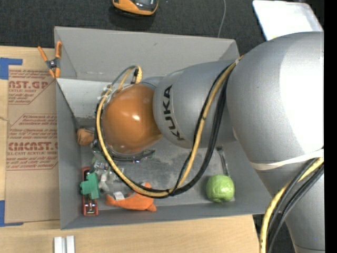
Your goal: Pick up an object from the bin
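Note:
My gripper (109, 178) reaches down into the bin's front left corner, mostly hidden under the orange cover on the wrist. It stands right beside a green plastic piece (90, 185), which lies on a red toy (88, 206) against the left wall. An orange carrot-shaped thing (132, 202) lies just in front of the gripper along the front wall. I cannot tell whether the gripper touches any of them.
A green apple-like ball lies by the front wall to the right (220, 188). A tan lump (84, 136) rests against the left wall further back. The arm and its cable loops cover most of the bin's middle and right.

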